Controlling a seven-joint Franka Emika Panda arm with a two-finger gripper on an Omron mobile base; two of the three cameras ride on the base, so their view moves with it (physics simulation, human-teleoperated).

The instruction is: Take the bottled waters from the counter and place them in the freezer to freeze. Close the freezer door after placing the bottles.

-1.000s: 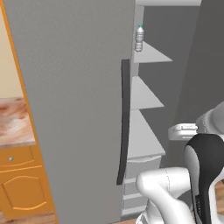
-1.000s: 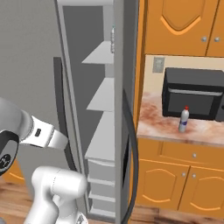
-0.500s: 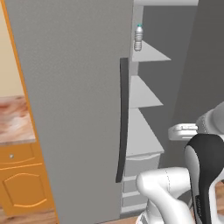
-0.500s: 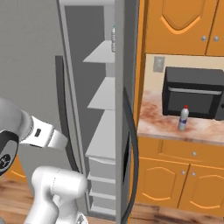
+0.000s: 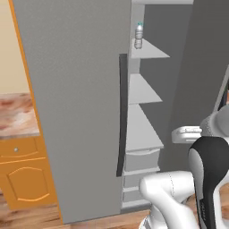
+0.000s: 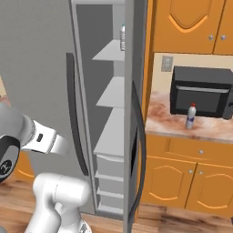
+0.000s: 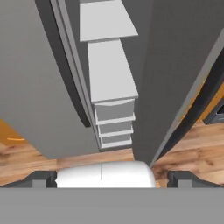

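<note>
Gripper [image 7: 111, 178] spread wide, empty; freezer door [image 5: 76, 112] hides part of blue-capped bottle [image 5: 139, 36] on top shelf.

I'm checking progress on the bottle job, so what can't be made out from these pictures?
- Light-blue-capped bottle on the top shelf: too small to read its label; in the right base view the refrigerator's door edge half hides it.
- Red-capped bottle on the counter: label too small.
- Freezer door: top and bottom cut off in the left base view.
</note>
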